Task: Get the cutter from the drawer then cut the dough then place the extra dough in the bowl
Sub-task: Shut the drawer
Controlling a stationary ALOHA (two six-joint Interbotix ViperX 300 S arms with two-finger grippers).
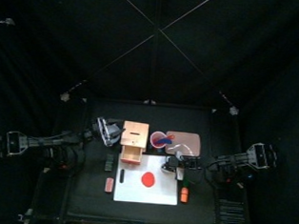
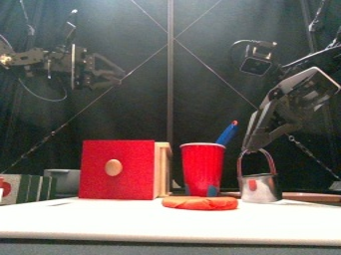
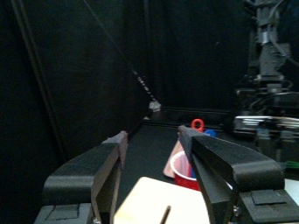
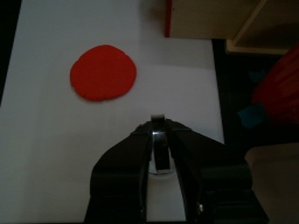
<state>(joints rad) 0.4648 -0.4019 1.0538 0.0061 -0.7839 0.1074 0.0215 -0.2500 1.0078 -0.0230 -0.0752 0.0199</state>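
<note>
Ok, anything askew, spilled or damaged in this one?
Nothing stands out: the red dough disc lies flat and uncut on the white cutting board, the red cup stands upright, and the right gripper holds the metal cutter upright by its wire handle.

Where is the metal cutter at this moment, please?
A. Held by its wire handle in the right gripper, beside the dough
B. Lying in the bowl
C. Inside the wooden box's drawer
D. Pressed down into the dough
A: the front view shows the cutter held by its wire handle in the right gripper, off to the side of the dough, which lies uncut on the white board.
</note>
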